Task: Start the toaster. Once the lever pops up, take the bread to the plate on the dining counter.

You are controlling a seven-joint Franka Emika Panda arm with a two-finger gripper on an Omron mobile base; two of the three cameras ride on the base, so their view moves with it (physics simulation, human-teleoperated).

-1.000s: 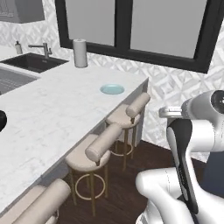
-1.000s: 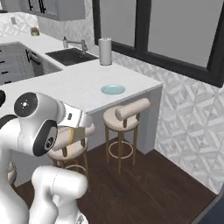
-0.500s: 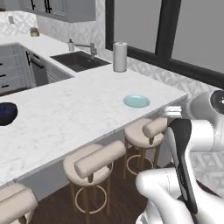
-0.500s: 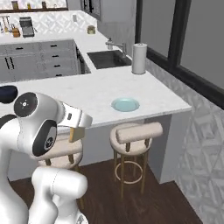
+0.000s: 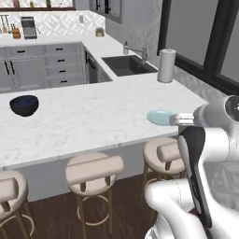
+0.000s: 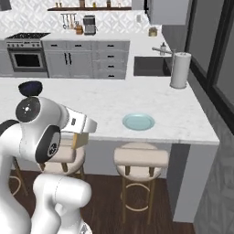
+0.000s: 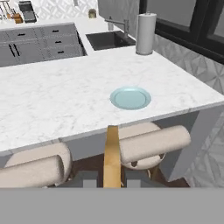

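Note:
My gripper (image 7: 112,180) is shut on the bread (image 7: 112,157), a tan slice seen edge-on between the two finger tips. In the right base view the bread (image 6: 80,140) hangs below the hand, in front of the near edge of the dining counter (image 6: 105,103). The pale teal plate (image 7: 130,97) lies bare on the white marble dining counter (image 7: 57,94), ahead of the gripper and slightly right, above a stool. I also see the plate (image 5: 160,117) (image 6: 138,121) near the counter's front edge. The grey coffee machine stands far off on the back worktop.
A dark blue bowl (image 5: 24,105) sits on the counter's left part. A white paper-towel roll (image 5: 166,65) stands by the sink (image 5: 128,64) at the far end. Padded round stools (image 5: 94,169) (image 6: 140,157) line the counter's near side over dark wood floor.
The whole scene has swung across both base views, so the base has moved along the dining counter. The plate now lies nearly straight ahead. The bread stays in the gripper.

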